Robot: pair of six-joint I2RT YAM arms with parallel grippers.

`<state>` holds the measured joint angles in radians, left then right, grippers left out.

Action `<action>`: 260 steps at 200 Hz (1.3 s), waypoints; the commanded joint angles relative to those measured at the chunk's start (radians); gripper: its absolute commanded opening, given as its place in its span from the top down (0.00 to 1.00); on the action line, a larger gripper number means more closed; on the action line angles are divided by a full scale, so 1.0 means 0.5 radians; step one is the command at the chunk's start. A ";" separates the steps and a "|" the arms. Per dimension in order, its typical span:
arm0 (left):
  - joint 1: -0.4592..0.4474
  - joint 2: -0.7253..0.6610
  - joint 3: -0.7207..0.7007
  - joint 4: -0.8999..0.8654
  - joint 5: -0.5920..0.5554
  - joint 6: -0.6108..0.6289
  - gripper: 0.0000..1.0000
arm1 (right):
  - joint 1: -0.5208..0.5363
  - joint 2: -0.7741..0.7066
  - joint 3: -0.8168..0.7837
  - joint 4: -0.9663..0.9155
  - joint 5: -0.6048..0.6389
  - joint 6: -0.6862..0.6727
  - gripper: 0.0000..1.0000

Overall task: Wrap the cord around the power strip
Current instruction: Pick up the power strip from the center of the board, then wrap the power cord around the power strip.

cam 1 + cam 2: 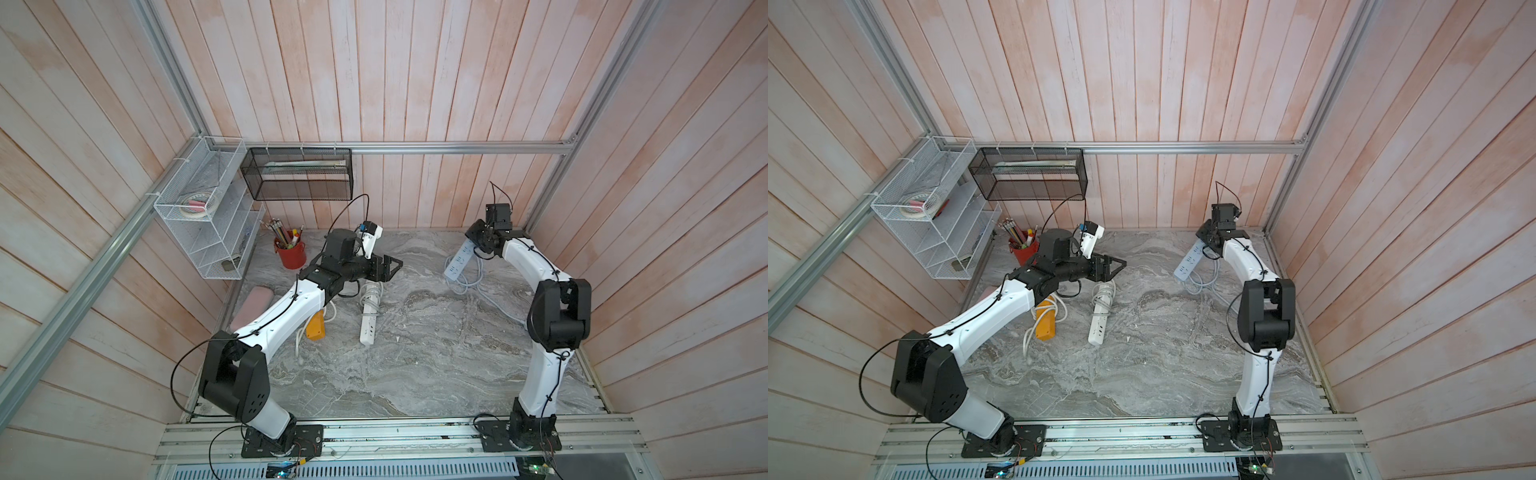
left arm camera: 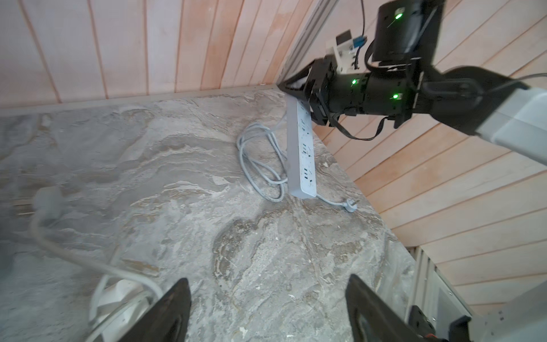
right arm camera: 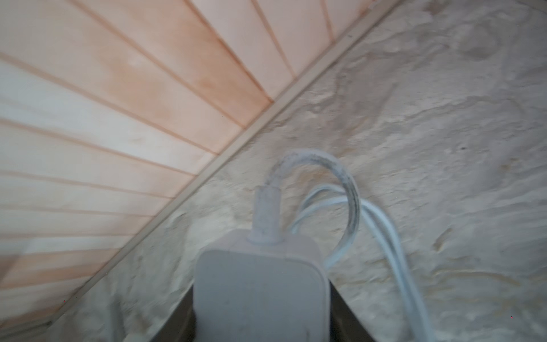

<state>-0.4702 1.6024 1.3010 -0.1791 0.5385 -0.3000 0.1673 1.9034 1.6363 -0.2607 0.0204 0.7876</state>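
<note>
Pale-grey power strip (image 1: 459, 262) at the far right of the marbled table (image 1: 436, 365), clamped at its raised cord end between the jaws of the right gripper (image 1: 473, 243) and tilted down toward the tabletop. Grey cord (image 3: 353, 204) curling out of that gripped end and lying in loose loops on the table just beside the strip, plug (image 2: 350, 205) on the near side. Farther left, left gripper (image 1: 395, 268) clear of the surface, jaws wide apart and empty, just above the far end of a white power strip (image 1: 368, 328), with an orange power strip (image 1: 1045, 322) near it on the left.
</note>
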 commanded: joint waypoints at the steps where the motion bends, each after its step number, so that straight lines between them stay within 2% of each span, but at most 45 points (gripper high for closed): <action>1: -0.062 0.117 0.115 0.030 0.322 -0.092 0.13 | 0.178 -0.327 -0.279 0.327 0.033 0.122 0.85; 24: -0.142 0.155 0.122 0.099 0.439 -0.163 0.07 | 0.412 -0.588 -0.553 0.545 0.154 0.255 0.86; 54: -0.152 0.098 0.040 0.180 0.517 -0.211 0.09 | 0.569 -0.761 -0.752 0.673 0.156 0.419 0.86; 79: -0.196 0.072 -0.081 0.295 0.585 -0.284 0.21 | 0.658 -0.849 -0.865 0.796 0.172 0.511 0.86; 98: -0.241 0.089 -0.064 0.226 0.598 -0.257 0.32 | 0.724 -0.896 -0.916 0.859 0.205 0.539 0.86; 124: -0.268 0.103 -0.020 0.072 0.519 -0.162 0.37 | 0.783 -0.949 -0.954 0.942 0.240 0.557 0.87; 165: -0.268 0.018 0.001 0.048 0.351 -0.089 0.70 | 0.822 -0.983 -0.937 0.977 0.248 0.533 0.84; 176: -0.263 -0.034 -0.006 0.061 0.273 -0.059 0.80 | 0.822 -0.993 -0.930 1.011 0.211 0.458 0.76; 189: -0.227 -0.107 -0.005 0.060 0.175 -0.036 0.89 | 0.813 -1.012 -0.916 1.066 0.123 0.247 0.55; 199: -0.177 -0.167 0.011 0.042 0.119 -0.033 0.92 | 0.775 -1.042 -0.908 1.068 -0.009 0.028 0.44; 212: -0.116 -0.239 0.048 0.008 0.070 0.005 0.94 | 0.653 -1.113 -0.961 1.029 -0.292 -0.210 0.37; 222: -0.092 -0.277 0.108 -0.057 0.021 0.063 0.95 | 0.528 -1.189 -1.069 0.985 -0.420 -0.326 0.35; 237: -0.090 -0.275 0.273 -0.220 -0.038 0.189 0.95 | 0.362 -1.330 -1.294 0.936 -0.406 -0.537 0.28; 250: -0.090 -0.272 0.391 -0.327 -0.072 0.255 0.96 | 0.290 -1.409 -1.477 0.955 -0.400 -0.836 0.07; 260: -0.090 -0.272 0.453 -0.382 -0.103 0.298 0.95 | 0.291 -1.418 -1.571 0.958 -0.280 -1.036 0.03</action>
<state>-0.5148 1.5169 1.4158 -0.3344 0.5556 -0.2596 0.3271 1.2049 0.9680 0.2485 -0.1230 0.5838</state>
